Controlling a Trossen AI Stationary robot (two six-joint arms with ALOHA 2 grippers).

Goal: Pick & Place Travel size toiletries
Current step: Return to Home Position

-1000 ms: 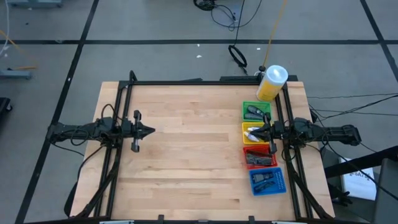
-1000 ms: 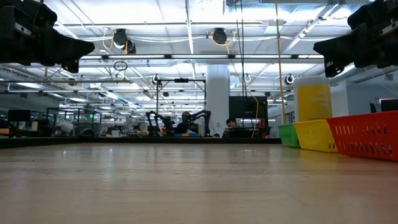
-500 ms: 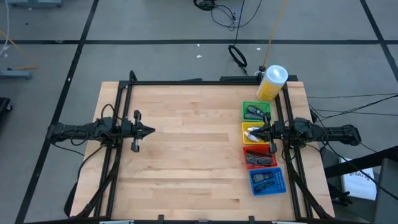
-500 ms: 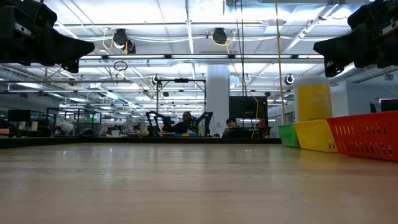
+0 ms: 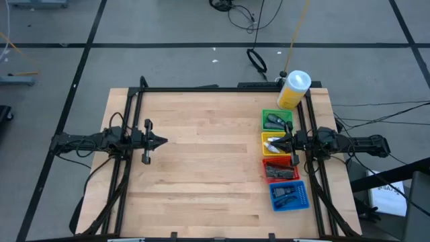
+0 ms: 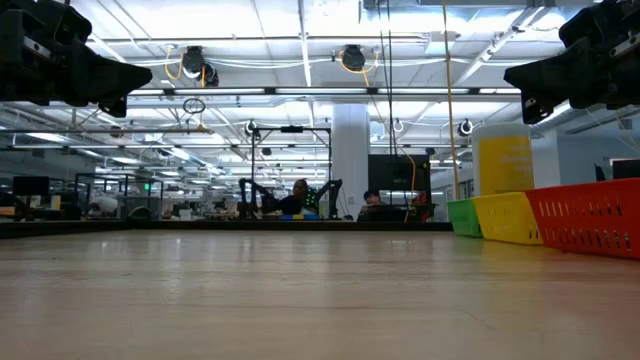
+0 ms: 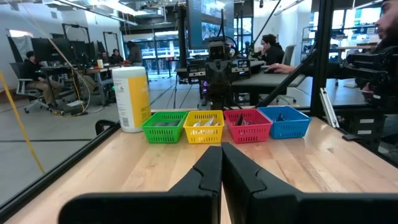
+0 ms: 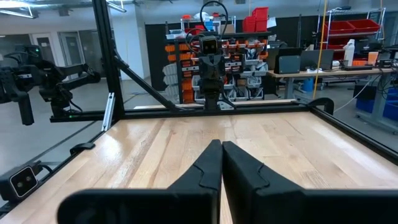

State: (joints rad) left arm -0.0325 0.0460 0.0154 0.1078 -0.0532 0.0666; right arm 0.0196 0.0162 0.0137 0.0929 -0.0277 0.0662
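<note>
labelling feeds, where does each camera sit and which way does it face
High: overhead, straight down on table; both arms show.
Low: table height, level toward room; arms at upper corners.
Left wrist: past shut left gripper toward baskets, right arm.
Right wrist: past shut right gripper toward left arm.
High, low, left wrist share the yellow bottle.

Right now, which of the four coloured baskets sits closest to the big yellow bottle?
The green basket, at the row's end beside the yellow bottle; the yellow basket, red basket and blue basket lie farther off.

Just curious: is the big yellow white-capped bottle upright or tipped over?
Upright: the yellow white-capped bottle stands on its base beside the green plastic basket.
</note>
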